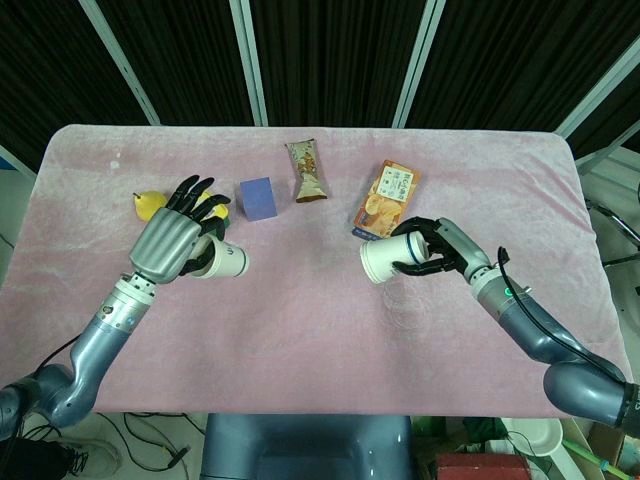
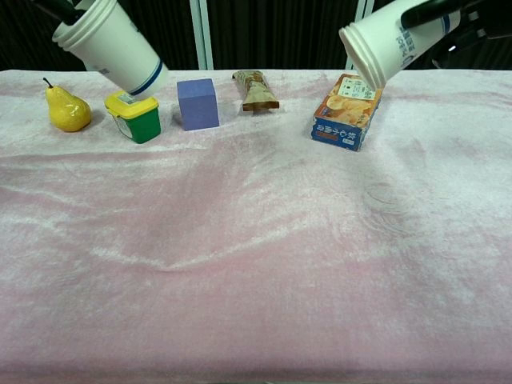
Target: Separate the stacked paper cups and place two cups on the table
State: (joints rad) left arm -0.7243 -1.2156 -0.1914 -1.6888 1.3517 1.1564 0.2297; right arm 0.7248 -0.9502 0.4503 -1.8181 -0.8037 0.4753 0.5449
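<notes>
The left hand is grasping one paper cup, fingers wrapped around its upper part, and is holding it clear of the table, tilted, over the left side. In the chest view that cup is hanging with its rim up and to the left and its base pointing down toward the green tub. The right hand is clasping the other paper cup by its closed end, the open mouth facing left and toward the near edge, above the right half of the table and just near of the snack box.

The two cups are hanging well apart, so the separating is, by my reading, done; the step in hand is the placing, and neither cup is touching the cloth yet.

Outward from the left hand, a yellow pear is lying at the far left, the tub is sitting beside it partly under the fingers, and a blue block is standing further right. A wrapped snack bar is lying at the far middle.

The next move is calling for the left wrist to turn its cup upright and the right wrist to turn its cup mouth down, and for each to bring its cup down onto bare cloth nearer than the row of objects. The left cup is hanging close over the tub, so it probably needs to come nearer before lowering. The fingers should let go only once the left cup's base and the right cup's rim are sitting flat, since an empty paper cup tips easily.
</notes>
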